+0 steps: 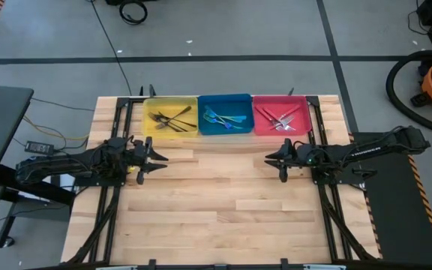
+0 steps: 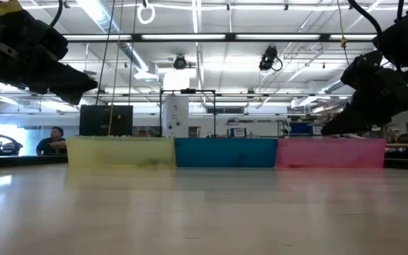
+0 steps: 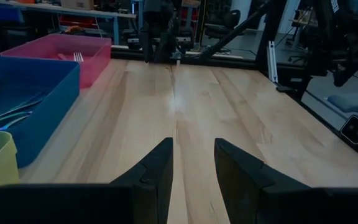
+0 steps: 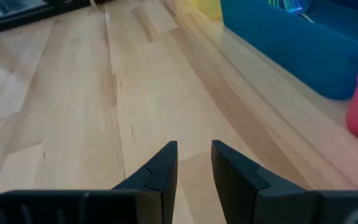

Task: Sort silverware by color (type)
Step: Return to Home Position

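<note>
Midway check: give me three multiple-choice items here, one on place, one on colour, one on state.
1. The blue bin stands: A. at the row's end; B. between the yellow bin and red bin; C. off the table.
2. The forks in the yellow bin are: A. dark; B. blue; C. pink.
3. The left gripper and right gripper are: A. shut on forks; B. open, empty; C. unseen.
B: the high view shows it midrow. A: dark metal on yellow. B: wrist views show a gap, nothing held.

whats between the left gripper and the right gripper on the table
Only bare wooden tabletop between the left gripper and right gripper, shown in the high view.
</note>
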Robot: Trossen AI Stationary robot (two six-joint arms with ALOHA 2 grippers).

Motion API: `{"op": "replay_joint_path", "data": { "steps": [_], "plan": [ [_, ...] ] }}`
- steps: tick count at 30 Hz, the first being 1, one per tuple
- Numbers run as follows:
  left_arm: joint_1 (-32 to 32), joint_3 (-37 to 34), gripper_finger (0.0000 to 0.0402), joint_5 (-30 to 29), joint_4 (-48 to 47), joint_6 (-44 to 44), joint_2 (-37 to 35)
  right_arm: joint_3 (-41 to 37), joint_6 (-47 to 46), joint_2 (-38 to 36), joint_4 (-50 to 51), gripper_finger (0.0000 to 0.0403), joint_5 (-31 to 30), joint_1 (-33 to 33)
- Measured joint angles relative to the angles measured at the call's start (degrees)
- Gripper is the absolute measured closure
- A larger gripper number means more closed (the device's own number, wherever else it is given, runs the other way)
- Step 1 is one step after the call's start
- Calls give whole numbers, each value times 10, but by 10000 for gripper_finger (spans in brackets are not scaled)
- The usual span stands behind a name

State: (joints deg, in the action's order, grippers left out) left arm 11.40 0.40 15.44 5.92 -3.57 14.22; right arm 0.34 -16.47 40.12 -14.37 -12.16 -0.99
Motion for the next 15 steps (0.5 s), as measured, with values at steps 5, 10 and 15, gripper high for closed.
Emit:
{"op": "replay_joint_path", "data": {
  "steps": [5, 10, 15],
  "plan": [
    [0, 0, 283, 0, -2, 0, -6, 0, 0, -7, -1, 297, 0, -1],
    [0, 0, 283, 0, -3, -2, -41, 0, 1, -63, 0, 297, 0, 0],
    [0, 0, 283, 0, -2, -2, -97, 0, 1, -153, -2, 297, 0, 16]
  ]
}}
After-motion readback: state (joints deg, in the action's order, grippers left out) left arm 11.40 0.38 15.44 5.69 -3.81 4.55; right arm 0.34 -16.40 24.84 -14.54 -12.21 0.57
